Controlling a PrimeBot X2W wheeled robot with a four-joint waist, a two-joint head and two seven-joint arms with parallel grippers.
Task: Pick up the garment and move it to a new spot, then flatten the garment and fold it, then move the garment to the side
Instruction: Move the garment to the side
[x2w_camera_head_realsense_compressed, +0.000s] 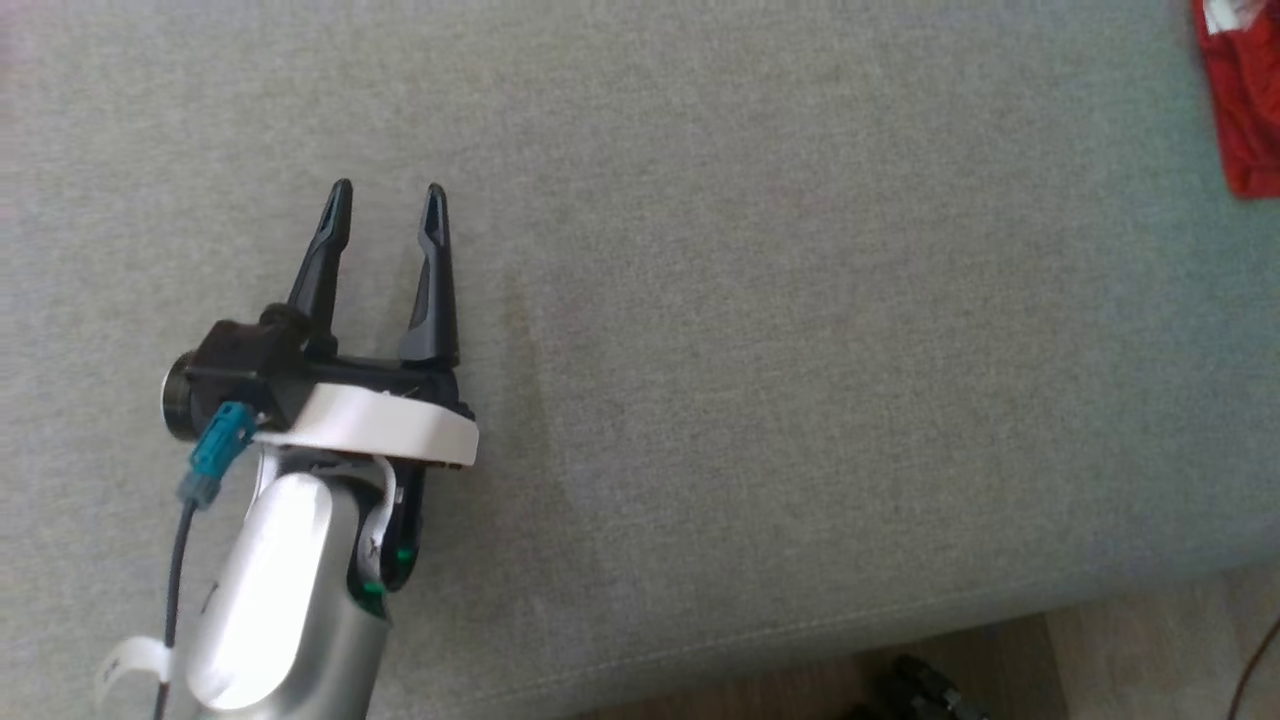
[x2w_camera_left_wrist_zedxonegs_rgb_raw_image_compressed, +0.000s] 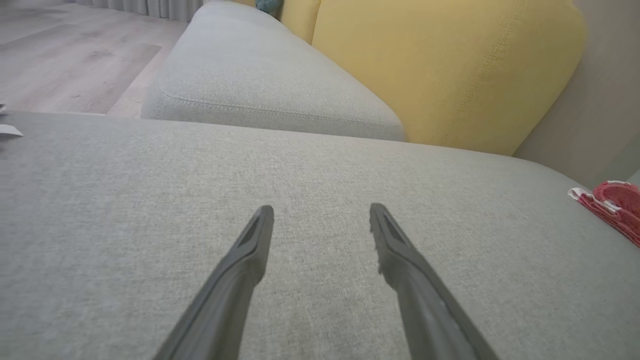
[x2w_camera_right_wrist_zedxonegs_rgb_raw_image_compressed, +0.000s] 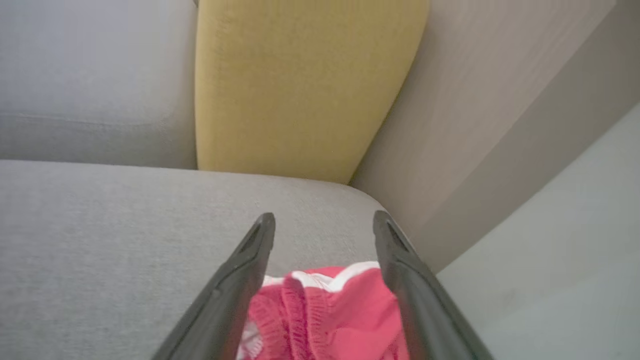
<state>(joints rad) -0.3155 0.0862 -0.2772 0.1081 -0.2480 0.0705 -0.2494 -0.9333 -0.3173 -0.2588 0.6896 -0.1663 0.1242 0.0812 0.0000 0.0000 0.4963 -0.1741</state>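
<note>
The garment (x2w_camera_head_realsense_compressed: 1245, 95) is red with white trim and lies at the far right edge of the grey sofa seat (x2w_camera_head_realsense_compressed: 750, 300). In the right wrist view the garment (x2w_camera_right_wrist_zedxonegs_rgb_raw_image_compressed: 325, 315) lies bunched under and between the spread fingers of my right gripper (x2w_camera_right_wrist_zedxonegs_rgb_raw_image_compressed: 324, 220), which is open and grips nothing. My left gripper (x2w_camera_head_realsense_compressed: 388, 198) hovers open over bare seat at the left, far from the cloth. From the left wrist camera the garment (x2w_camera_left_wrist_zedxonegs_rgb_raw_image_compressed: 612, 205) sits at the right edge, well away from my left gripper (x2w_camera_left_wrist_zedxonegs_rgb_raw_image_compressed: 322, 212).
A yellow back cushion (x2w_camera_left_wrist_zedxonegs_rgb_raw_image_compressed: 440, 65) and a second grey seat cushion (x2w_camera_left_wrist_zedxonegs_rgb_raw_image_compressed: 260, 85) stand behind the seat. A beige wall panel (x2w_camera_right_wrist_zedxonegs_rgb_raw_image_compressed: 490, 125) runs close to the garment. The seat's front edge and wooden floor (x2w_camera_head_realsense_compressed: 1150, 640) show at the lower right.
</note>
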